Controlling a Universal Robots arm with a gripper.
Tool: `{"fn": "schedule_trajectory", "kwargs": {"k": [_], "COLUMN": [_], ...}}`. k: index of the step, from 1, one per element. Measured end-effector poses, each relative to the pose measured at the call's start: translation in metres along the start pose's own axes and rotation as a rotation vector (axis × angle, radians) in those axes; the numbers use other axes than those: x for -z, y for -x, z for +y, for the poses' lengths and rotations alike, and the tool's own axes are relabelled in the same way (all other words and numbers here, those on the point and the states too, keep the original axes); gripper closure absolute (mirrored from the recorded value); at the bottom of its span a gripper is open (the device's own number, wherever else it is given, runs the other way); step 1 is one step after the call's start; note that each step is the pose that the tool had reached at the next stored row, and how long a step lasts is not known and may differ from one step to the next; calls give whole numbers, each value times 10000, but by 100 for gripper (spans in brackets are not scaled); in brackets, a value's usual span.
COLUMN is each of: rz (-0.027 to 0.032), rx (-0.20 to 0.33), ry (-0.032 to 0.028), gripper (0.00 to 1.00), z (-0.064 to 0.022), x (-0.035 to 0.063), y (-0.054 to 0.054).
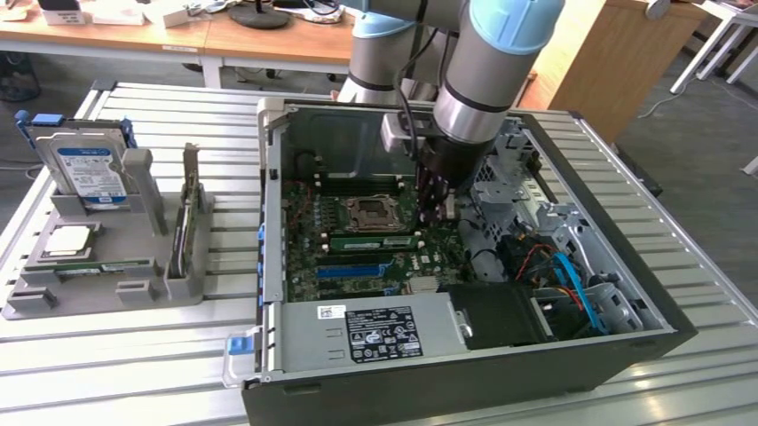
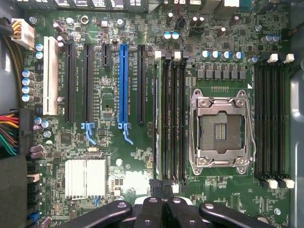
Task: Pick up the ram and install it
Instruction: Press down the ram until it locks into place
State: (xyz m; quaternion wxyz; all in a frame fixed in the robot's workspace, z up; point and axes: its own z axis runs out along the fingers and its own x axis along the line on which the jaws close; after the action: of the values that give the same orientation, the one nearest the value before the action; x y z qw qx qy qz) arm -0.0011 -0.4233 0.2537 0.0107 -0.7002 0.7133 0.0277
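A ram, a long thin green stick, stands on edge in the slot bank beside the open CPU socket on the motherboard. From the wrist view it appears edge-on as a pale strip in the slot farthest from the socket. My gripper reaches down into the case at one end of that slot bank. Its black fingers are pressed together with nothing visible between them, right at the stick's end. Contact with the stick cannot be made out.
The open PC case lies on a slatted table. A grey tray at the exterior view's left holds a hard drive, a silver CPU, another green stick and an upright card. Cables crowd the case's right side.
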Motion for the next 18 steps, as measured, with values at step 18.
{"fn": "schedule_trajectory", "kwargs": {"k": [18], "rz": [15], "rx": [-30], "ry": [-3], "gripper": [90], "z": [-1], "x": [-90], "y": [-1]}}
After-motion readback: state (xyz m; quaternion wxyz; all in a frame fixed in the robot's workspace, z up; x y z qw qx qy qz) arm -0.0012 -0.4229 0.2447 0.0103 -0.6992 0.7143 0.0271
